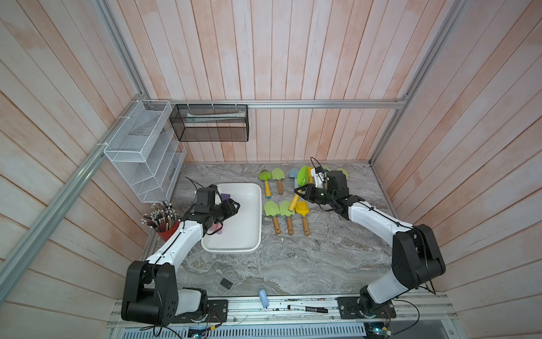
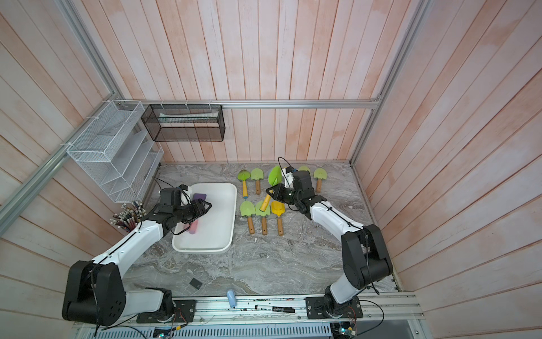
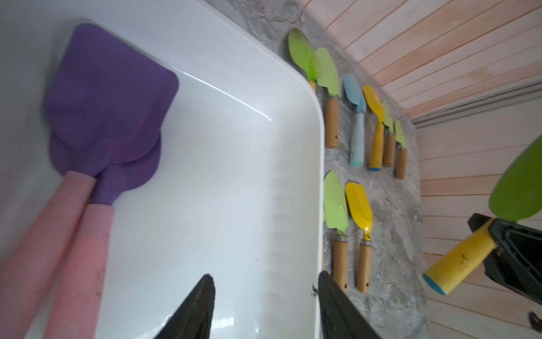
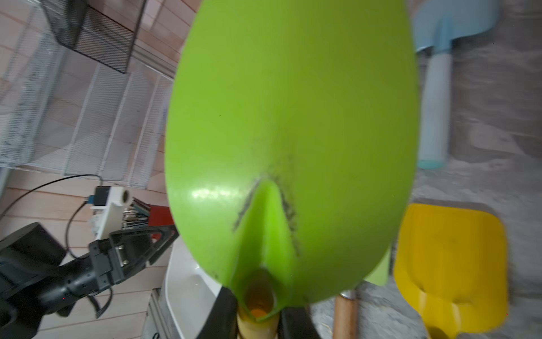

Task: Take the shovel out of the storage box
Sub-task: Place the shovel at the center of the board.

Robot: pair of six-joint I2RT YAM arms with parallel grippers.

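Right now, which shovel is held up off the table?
The green-bladed shovel with the yellow handle, gripped by the right tool. The others lie on the table or in the white box.

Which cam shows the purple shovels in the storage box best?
Left wrist: both purple shovels lie overlapped in the storage box, blades and pink handles clear. In both top views the left arm hides most of them; only a blade corner and a handle end show. Right wrist: just a box corner.
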